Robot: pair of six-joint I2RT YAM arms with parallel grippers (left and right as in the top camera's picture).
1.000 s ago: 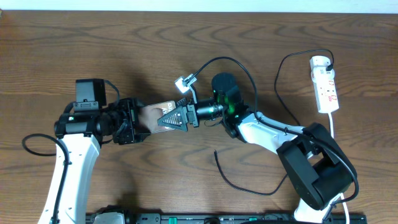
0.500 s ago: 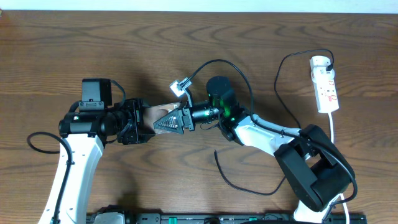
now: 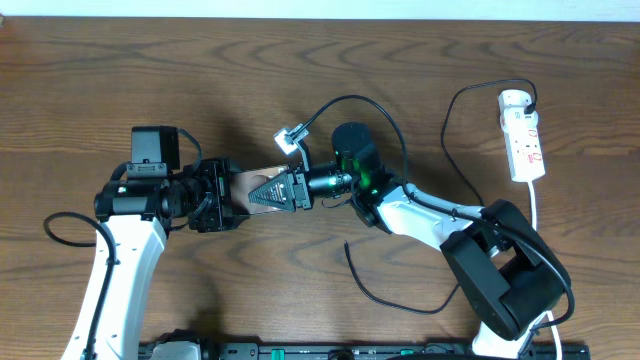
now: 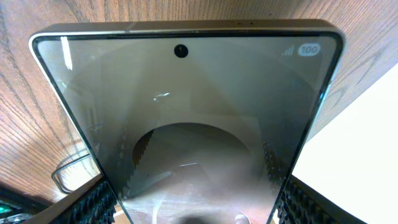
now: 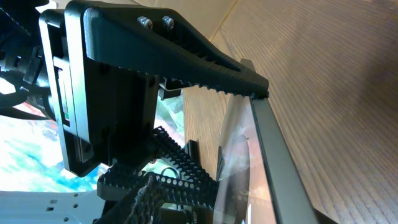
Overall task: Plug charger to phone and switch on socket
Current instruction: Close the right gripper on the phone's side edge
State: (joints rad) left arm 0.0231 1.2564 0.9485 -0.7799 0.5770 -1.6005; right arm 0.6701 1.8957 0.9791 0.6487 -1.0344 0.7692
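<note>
My left gripper is shut on the phone, its fingers pressed to both long edges. The screen fills the left wrist view. My right gripper lies over the phone's other end, facing the left one; its finger spacing does not show. In the right wrist view the phone is edge-on, with a black toothed finger touching its rim. The charger cable lies loose on the table, its tip apart from the phone and its plug in the socket.
The socket's white cord runs down the right side. The right arm's base stands at the front right and the left arm's white link at the front left. A black rail runs along the front edge.
Over the second, the right gripper shifted slightly left and the left arm slightly right, closing over the phone. Nothing has moved in the last half second.
</note>
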